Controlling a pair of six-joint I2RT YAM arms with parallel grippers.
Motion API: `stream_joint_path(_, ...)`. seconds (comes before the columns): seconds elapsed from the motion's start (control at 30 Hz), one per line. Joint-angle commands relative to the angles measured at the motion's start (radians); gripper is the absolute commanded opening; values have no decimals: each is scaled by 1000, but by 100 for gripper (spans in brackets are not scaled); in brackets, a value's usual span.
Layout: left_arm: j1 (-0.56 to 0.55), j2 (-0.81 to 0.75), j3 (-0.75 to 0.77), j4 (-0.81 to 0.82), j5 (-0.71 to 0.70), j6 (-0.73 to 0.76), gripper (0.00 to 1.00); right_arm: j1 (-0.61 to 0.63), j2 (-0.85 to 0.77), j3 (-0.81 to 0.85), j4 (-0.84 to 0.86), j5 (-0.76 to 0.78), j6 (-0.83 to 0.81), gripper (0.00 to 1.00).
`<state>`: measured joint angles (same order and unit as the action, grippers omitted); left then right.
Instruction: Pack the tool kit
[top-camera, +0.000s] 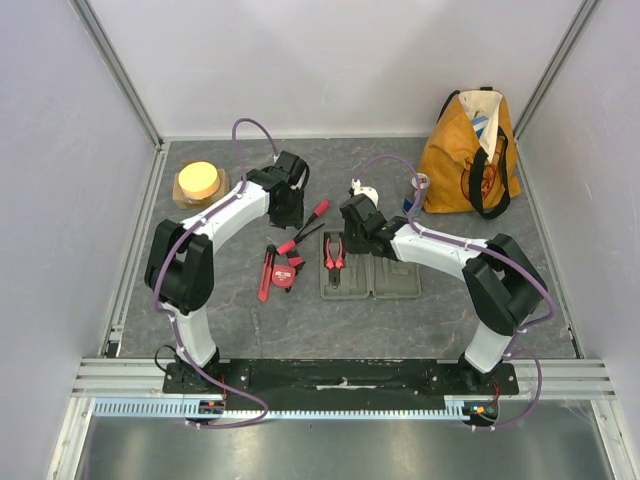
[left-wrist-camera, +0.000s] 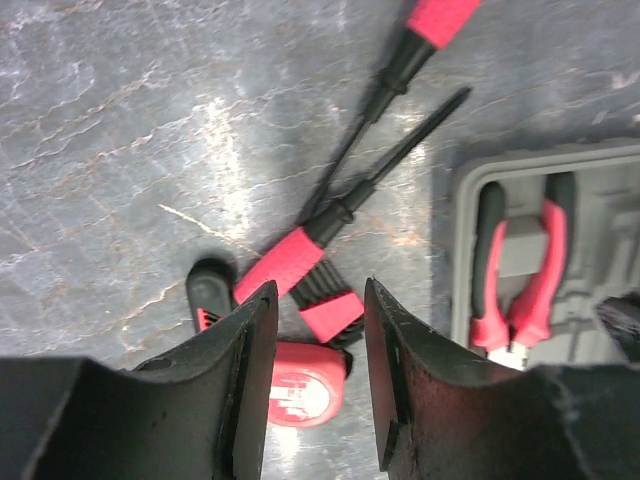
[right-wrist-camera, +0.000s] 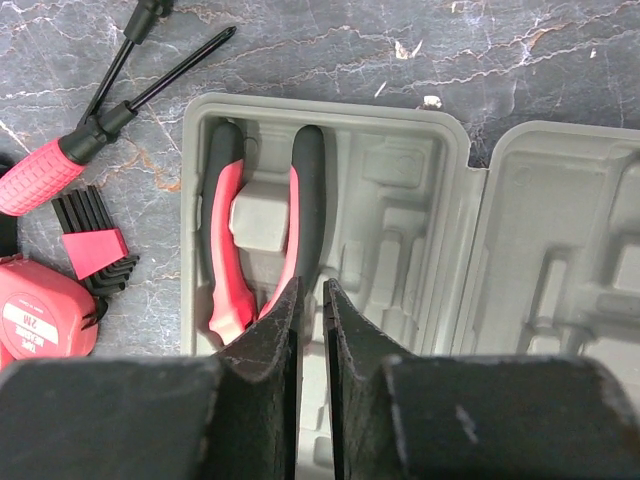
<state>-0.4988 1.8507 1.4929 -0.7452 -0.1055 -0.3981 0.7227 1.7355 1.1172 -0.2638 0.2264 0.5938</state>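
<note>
Left arm stretched far out over the loose tools, left hand hanging about half open and empty above the tape measure and a screwdriver. Right arm bends in leftward. The right hand is low over the tool kit, fingers parted just a sliver, gripping nothing, tips right beside the pliers in the left half. Case lies open mid-table, on a dark marbled top with pale walls on three sides. Cutter left of it, orange tote bag far right. Bare table shows along the near edge.
</note>
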Motion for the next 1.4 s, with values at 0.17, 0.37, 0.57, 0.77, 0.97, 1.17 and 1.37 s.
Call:
stream_joint_path(0.17, 80, -31, -114, 27, -13, 44, 46, 0, -56, 4, 24, -4, 9, 19)
stream_joint_path(0.37, 109, -129, -262, 49, 0, 1, 48, 0, -51, 1, 24, -16, 11, 20)
stream_joint_path(0.57, 115, -170, -353, 69, 19, -21, 50, 0, -47, 3, 24, -21, 17, 21)
stream_joint_path(0.77, 114, -117, -349, 67, 40, -22, 49, 0, -51, -5, 23, -16, 21, 20)
stream_joint_path(0.97, 114, -64, -321, 61, 30, -42, 48, -2, -79, -36, 24, -4, 26, 21)
stream_joint_path(1.17, 115, -36, -301, 24, -16, -58, 25, -15, -143, -82, 23, 17, 38, 21)
stream_joint_path(1.37, 115, -109, -246, -35, -68, -47, 2, -57, -257, -148, -44, 85, 61, 22)
